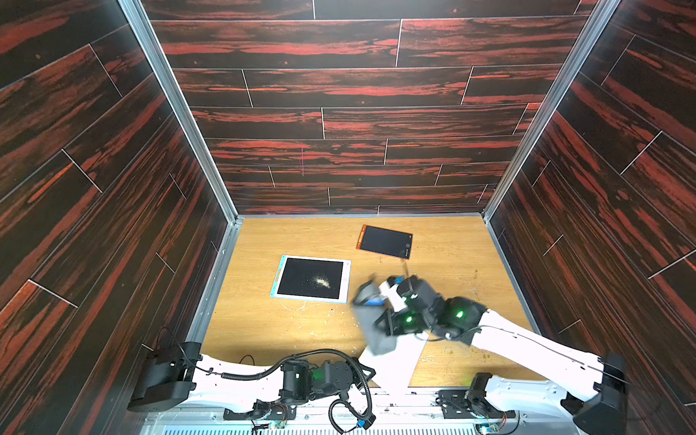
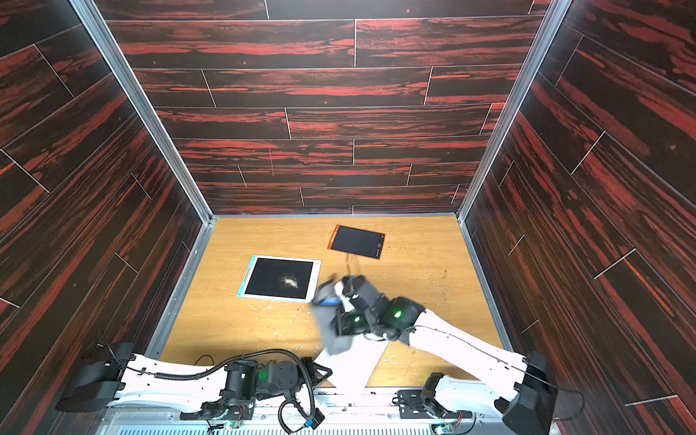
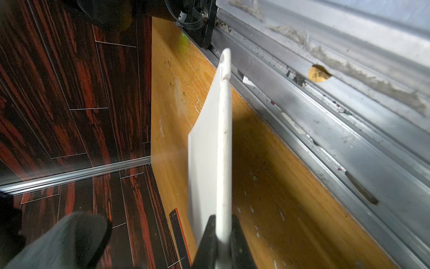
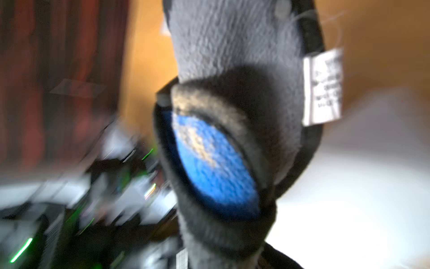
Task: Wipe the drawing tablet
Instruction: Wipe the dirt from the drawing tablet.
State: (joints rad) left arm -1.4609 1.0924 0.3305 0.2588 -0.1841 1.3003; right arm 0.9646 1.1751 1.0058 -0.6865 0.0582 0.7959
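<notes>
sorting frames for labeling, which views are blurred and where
right wrist view: heavy motion blur, grey cloth and background smeared; both top views: the cloth and the right gripper with its wrist are streaked, white-framed tablet sharp; left wrist view: white board crisp

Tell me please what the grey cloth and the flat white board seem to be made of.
The grey cloth looks like microfibre or fleece: fuzzy matte nap, soft folds, a sewn-in label. The white board seems to be rigid plastic, smooth with a slight sheen: it has a straight thin edge and a moulded rim.
</notes>
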